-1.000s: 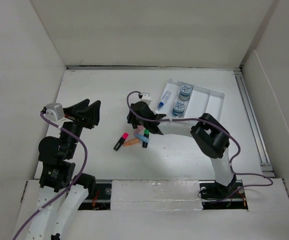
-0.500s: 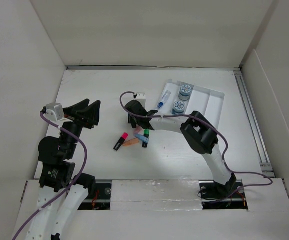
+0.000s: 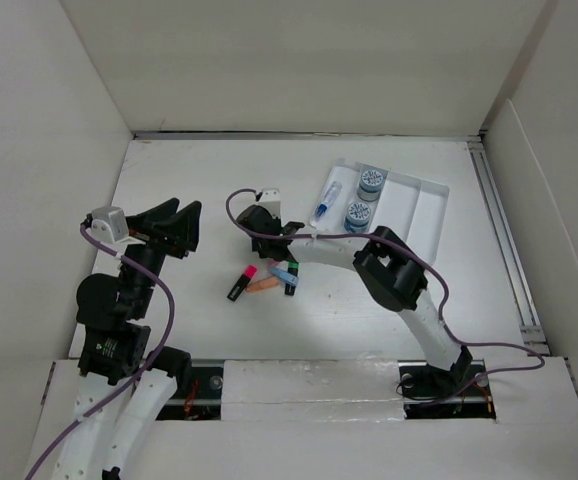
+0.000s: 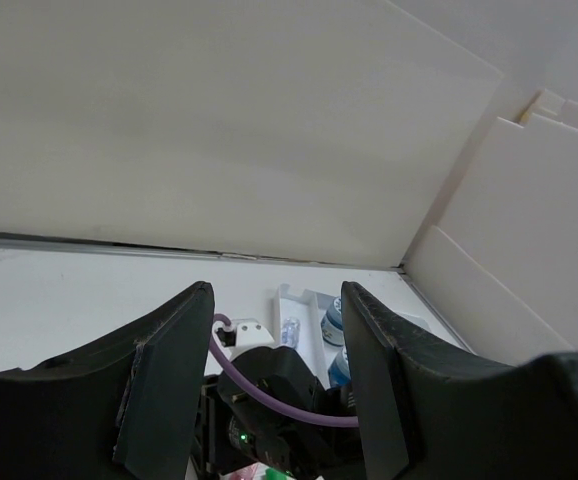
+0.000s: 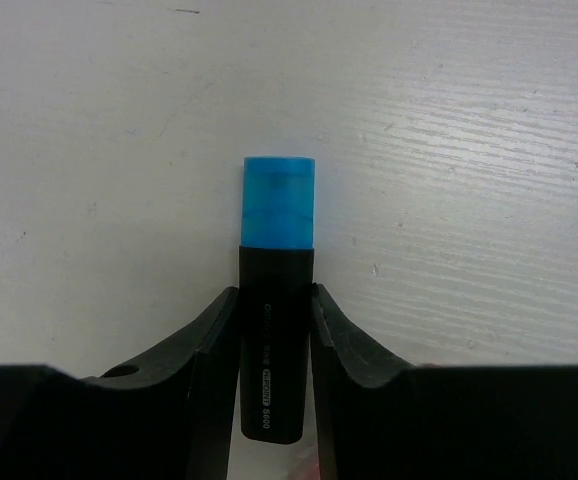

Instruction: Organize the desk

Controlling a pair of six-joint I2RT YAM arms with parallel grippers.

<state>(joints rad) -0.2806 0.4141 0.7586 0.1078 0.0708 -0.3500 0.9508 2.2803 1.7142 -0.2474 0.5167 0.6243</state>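
The white tabletop (image 3: 189,170) spreads under both arms, walled on three sides. The right claw (image 5: 273,296) is closed on the black body of a blue-capped highlighter (image 5: 275,340) near the tabletop's middle, beside pink (image 3: 243,282), orange (image 3: 263,285) and green (image 3: 291,277) highlighters. The left claw (image 4: 277,300) hangs open above the left edge. A ribbed tray (image 3: 424,200) sits toward the far right corner.
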